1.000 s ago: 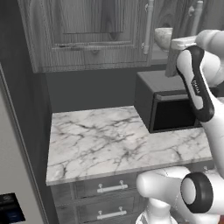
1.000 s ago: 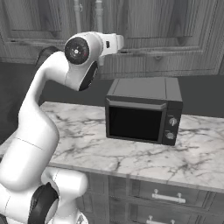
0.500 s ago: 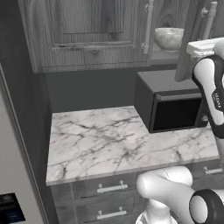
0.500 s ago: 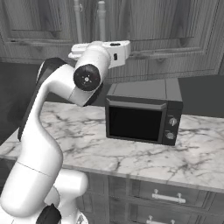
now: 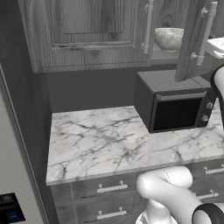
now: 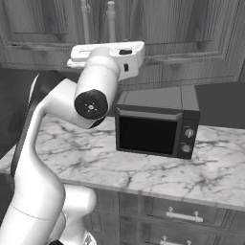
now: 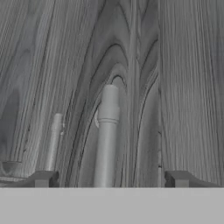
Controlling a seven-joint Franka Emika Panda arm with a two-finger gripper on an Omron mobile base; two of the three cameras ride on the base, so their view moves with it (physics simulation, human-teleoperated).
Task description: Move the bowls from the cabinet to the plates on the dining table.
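The grey wood-grain cabinet (image 5: pixel 87 35) hangs above the counter. Its right door (image 5: pixel 192 48) stands swung out toward me, with the silver bar handle (image 5: pixel 206 30) on its front. On the shelf behind the open door sits a white marble-look bowl (image 5: pixel 168 38). In the hand view my gripper (image 7: pixel 111 179) is open, close to the door's wood. The bar handle (image 7: pixel 106 144) rises between the two spread fingertips, and neither touches it. My white hand (image 6: pixel 107 52) is at cabinet height. The plates and the dining table are out of view.
A black microwave (image 5: pixel 175 107) stands on the marble counter (image 5: pixel 96 140) directly under the open door. Grey drawers (image 5: pixel 105 188) run below the counter. A tall dark panel (image 5: pixel 17 131) closes off the left side. The other cabinet doors (image 6: pixel 182 28) are shut.
The right cabinet door has swung further out, showing more of the marble-look bowl. My hand has moved right with the door in the left base view.
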